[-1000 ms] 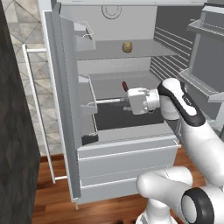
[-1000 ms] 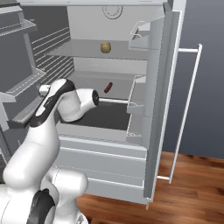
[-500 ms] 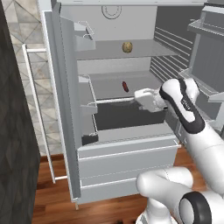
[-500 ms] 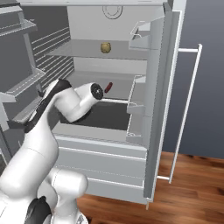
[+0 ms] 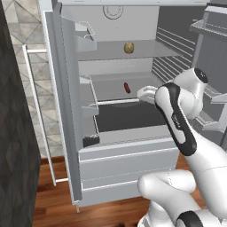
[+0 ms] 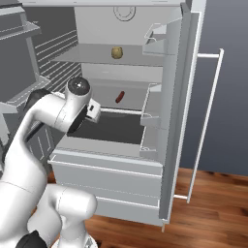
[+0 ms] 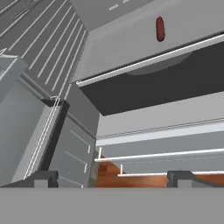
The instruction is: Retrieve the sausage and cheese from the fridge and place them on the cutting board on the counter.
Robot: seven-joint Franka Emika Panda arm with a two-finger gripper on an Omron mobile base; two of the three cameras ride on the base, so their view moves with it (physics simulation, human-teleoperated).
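White arm rises from lower right of left base view, bends at a dark elbow joint mid-right, forearm reaching toward frame centre. Claw (image 5: 142,93) at wrist end, level, jaws spread wide, nothing between them. Finger tips (image 7: 40,178) set far apart in hand view.

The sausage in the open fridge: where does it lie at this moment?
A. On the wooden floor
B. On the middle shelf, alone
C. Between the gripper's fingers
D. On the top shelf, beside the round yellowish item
B: the dark red sausage lies by itself on the middle shelf of the fridge, one level below the round yellowish item, and the open gripper holds nothing.
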